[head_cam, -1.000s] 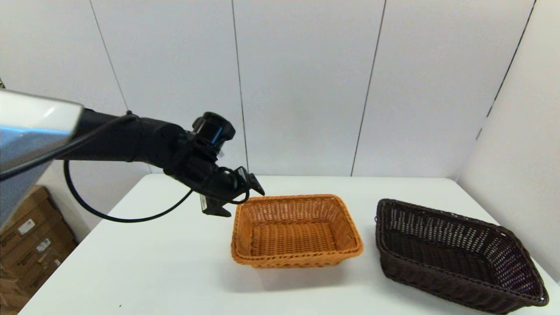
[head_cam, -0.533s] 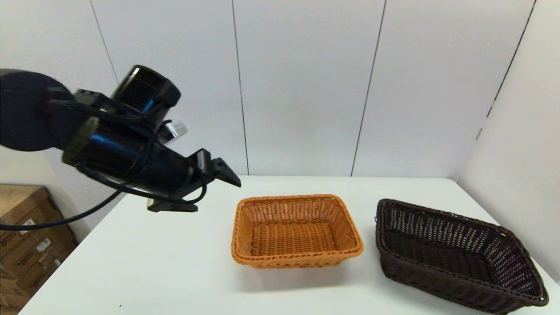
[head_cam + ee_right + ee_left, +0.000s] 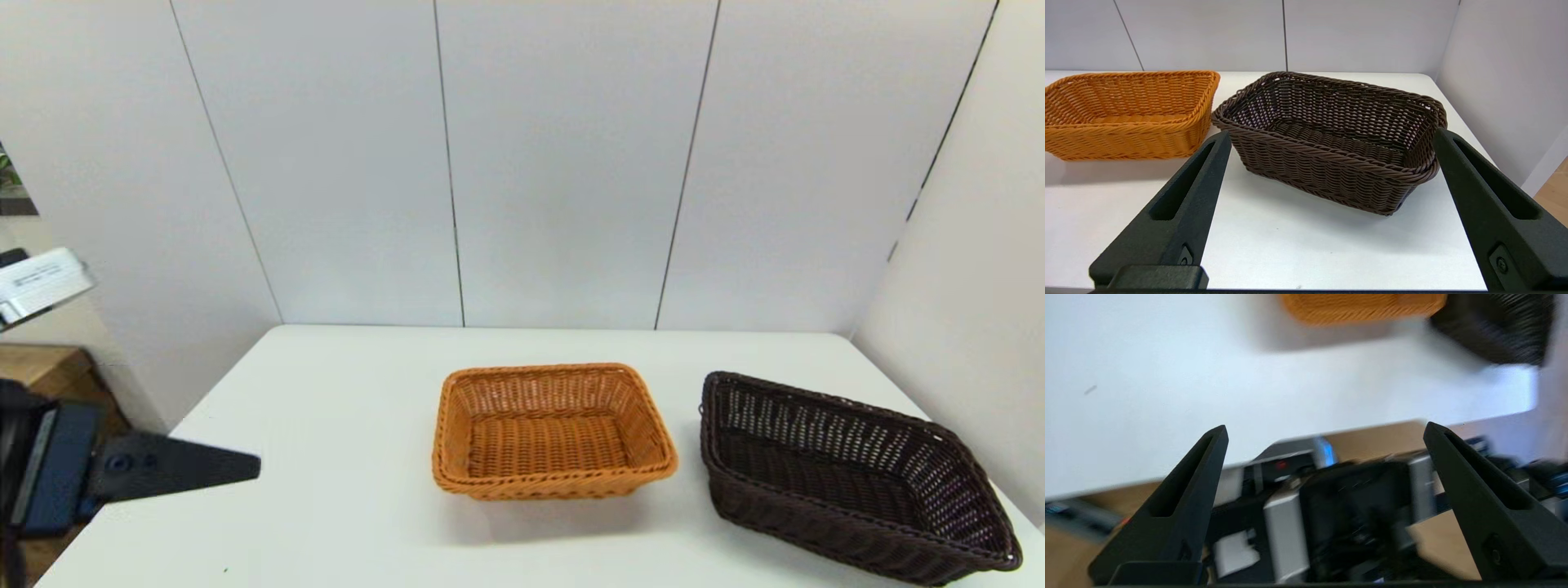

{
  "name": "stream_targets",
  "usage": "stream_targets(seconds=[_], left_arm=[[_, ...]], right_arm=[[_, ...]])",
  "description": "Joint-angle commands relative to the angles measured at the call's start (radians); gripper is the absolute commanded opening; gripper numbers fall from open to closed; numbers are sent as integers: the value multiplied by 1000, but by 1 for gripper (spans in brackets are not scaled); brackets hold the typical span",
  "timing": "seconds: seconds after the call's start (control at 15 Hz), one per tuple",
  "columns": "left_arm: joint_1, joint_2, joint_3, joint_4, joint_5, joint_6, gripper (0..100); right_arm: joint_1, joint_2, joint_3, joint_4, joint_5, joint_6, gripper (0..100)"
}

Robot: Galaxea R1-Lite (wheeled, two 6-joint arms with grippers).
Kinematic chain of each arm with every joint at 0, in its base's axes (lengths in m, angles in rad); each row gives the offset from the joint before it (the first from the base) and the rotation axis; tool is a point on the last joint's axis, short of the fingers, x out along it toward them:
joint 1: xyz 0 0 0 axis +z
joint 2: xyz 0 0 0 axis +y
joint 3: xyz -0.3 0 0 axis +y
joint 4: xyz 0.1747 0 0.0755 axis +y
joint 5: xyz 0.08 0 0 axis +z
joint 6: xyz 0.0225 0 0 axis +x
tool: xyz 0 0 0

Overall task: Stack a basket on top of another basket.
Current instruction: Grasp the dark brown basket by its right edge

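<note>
Since the earlier pictures, the left arm has pulled back from its place beside the orange-tan basket and has risen; now only one black finger of the left tool [image 3: 175,465] shows at the left edge of the head view, over the left near part of the white counter [image 3: 326,408]. In the left wrist view the two fingers [image 3: 1180,502] of this tool stand wide apart with nothing between them, and they point toward the near edge of the counter. The baskets have not moved.

Near the middle of the counter stands the orange-tan basket [image 3: 553,430], upright and empty, with its braided rim all around. Just to its right, apart from it by a narrow strip of counter, stands the dark brown basket [image 3: 849,474], also upright and empty, turned at a small angle to the counter edge and close to the right near corner. It is not stacked on the orange-tan basket.

The right tool [image 3: 1327,139] is out of the head view. In the right wrist view it is wide open in front of the dark brown basket's near long side, holding nothing; its fingers [image 3: 1175,212] do not touch the basket.
</note>
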Motion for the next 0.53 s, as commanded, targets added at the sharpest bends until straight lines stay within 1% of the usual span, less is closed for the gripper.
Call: stream_targets(seconds=[0.07, 0.27, 0.53], left_arm=[[-5, -203, 100, 40, 20, 10, 100], [-5, -272, 143, 46, 22, 13, 100], [-3, -344, 158, 91, 42, 14, 100]], right_arm=[[0, 0, 0, 0, 0, 0, 100], [0, 0, 0, 0, 0, 0, 100], [0, 0, 0, 0, 0, 0, 100]])
